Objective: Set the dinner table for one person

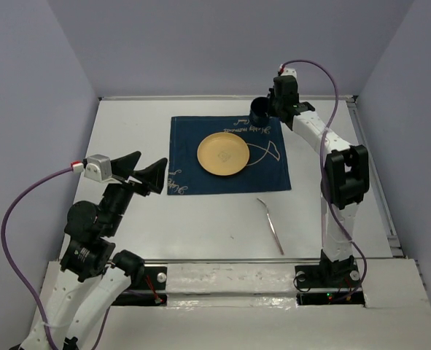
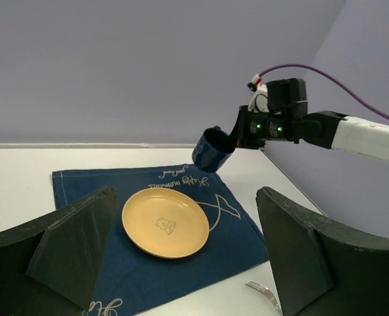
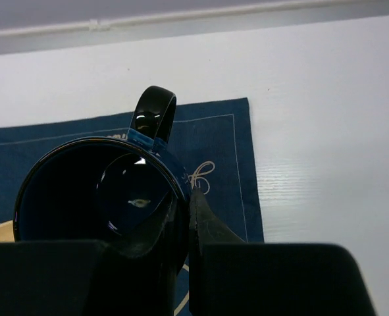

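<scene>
Showing the white dinner table (image 1: 200,226), carrying a navy placemat (image 1: 273,175) toward its far middle, bearing a silver fork (image 1: 271,226) near the placemat's front right corner

- Placemat (image 1: 193,135) lies flat on the tabletop (image 1: 200,226), centre-far, slightly right of the midline.
- Plate (image 1: 223,154) sits on the placemat, about mid-mat, inside its edges.
- Mug (image 1: 259,114) is over the mat's far-right corner, behind and right of the plate. It is tilted and off the surface.
- Right tool (image 1: 270,111) is at the mug: rim wall between its fingers, one inside, one outside, handle on the side away from the wrist.
- Slim utensil (image 1: 271,224) lies on the bare tabletop, in front of the mat's near-right corner and apart from it, running near-right to far-left.
- Left tool (image 1: 144,173) hangs just left of the mat's near-left corner, fingers spread with nothing between them.
</scene>
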Available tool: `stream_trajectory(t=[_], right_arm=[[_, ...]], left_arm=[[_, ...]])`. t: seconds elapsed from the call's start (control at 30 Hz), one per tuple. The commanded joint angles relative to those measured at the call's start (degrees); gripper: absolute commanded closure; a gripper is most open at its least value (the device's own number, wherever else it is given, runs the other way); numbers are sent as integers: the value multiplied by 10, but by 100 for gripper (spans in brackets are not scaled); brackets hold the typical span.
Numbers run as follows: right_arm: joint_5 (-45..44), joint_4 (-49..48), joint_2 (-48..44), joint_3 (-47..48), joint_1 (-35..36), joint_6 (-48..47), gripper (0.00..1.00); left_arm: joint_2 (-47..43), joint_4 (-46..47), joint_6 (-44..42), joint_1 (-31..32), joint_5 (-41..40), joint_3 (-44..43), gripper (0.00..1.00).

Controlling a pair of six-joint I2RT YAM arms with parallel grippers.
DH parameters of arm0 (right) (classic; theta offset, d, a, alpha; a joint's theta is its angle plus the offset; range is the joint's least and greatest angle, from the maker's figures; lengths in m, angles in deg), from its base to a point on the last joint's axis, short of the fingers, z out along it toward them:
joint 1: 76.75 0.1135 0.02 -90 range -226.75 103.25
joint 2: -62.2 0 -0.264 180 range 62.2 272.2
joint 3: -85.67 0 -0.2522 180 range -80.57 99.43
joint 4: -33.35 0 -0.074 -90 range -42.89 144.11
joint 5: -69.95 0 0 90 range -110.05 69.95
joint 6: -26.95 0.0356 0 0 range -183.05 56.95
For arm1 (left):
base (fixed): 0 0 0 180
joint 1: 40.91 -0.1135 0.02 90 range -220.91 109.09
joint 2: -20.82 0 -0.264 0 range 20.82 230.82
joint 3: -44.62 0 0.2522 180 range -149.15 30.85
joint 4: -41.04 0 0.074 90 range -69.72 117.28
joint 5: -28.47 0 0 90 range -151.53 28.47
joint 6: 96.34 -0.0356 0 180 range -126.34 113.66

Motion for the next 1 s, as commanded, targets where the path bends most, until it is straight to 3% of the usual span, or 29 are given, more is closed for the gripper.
stream_trajectory(t=[0.0, 0.93, 0.97], right_arm=[[33, 1, 28, 80, -13, -1, 100], [15, 29, 157, 163, -54, -11, 100], [12, 31, 158, 165, -54, -10, 95]], left_arm=[[12, 21, -15, 5, 13, -2, 1], [25, 18, -22, -4, 11, -3, 1], [26, 18, -22, -3, 11, -3, 1]])
